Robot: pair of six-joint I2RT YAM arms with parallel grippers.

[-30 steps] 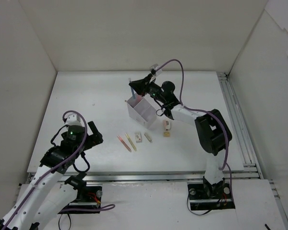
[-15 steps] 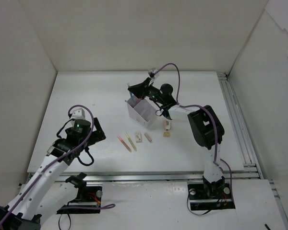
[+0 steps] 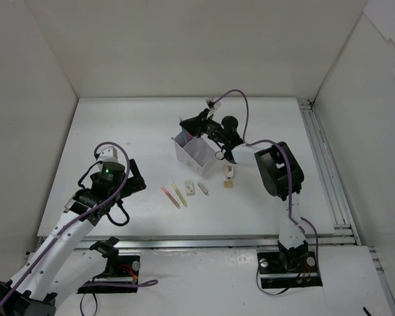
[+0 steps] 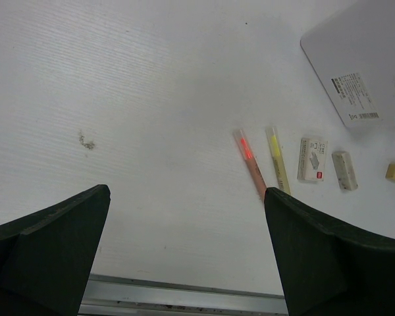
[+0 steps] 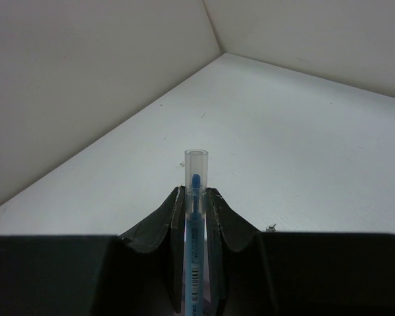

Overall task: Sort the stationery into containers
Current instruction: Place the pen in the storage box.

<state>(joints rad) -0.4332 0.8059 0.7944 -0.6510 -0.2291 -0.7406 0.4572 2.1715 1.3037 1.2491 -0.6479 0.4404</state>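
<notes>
While upright, pen [image 5: 195, 174] in right pincer [image 5: 195, 197]

White table [image 3: 128, 125] enclosed by plain white walls [image 3: 184, 46]

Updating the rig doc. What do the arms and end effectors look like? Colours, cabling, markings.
Both arms are white links with black joint housings: left arm, right arm. A purple cable runs loosely along each. Green light on the left wrist housing. End effector fingers are matte black wedges. No markings legible.
</notes>
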